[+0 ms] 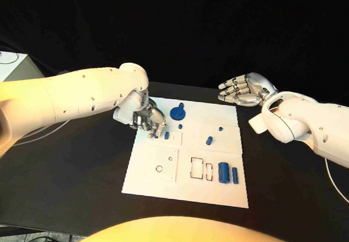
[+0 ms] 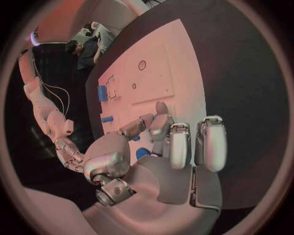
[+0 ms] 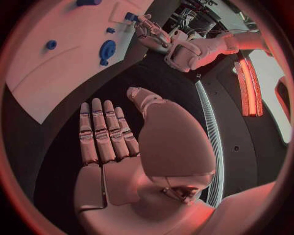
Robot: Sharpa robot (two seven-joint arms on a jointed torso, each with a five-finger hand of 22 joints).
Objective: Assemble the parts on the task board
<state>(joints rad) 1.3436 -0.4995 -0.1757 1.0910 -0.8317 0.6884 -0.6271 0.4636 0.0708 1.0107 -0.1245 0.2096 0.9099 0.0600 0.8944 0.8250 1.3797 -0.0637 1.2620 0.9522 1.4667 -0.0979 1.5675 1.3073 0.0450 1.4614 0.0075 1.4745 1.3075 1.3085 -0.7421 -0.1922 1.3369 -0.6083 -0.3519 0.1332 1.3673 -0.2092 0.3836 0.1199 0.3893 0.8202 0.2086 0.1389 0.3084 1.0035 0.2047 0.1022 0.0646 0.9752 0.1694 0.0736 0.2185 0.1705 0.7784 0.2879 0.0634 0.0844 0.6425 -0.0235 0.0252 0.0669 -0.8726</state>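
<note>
White task board [image 1: 188,183] at centre of the head view, flat on the black tabletop [image 1: 66,175]. Left hand [image 1: 145,118] at the board's upper left corner, fingers curled downward over the edge, fingertips close to a small blue part [image 1: 166,135]; cannot tell whether anything is pinched between them. In the left wrist view, same hand [image 2: 165,147] with fingers bent over the board [image 2: 178,63], blue pieces beside the thumb and to the left. Right hand [image 1: 242,88] in the upper right of the head view, past the board's far right corner, above bare tabletop, holding nothing; in the right wrist view, fingers [image 3: 104,132] straight and pressed side by side, thumb apart.

Round blue wheel-like part [image 1: 179,112] near the board's top edge, just right of the left hand. Small blue peg [image 1: 210,139] mid-board, tiny blue piece [image 1: 221,127] above it. Two blue cylinders [image 1: 228,173] lying side by side toward the lower right, beside outlined rectangular slots [image 1: 197,168]. Small ring outline [image 1: 160,168] at lower left of the board.
</note>
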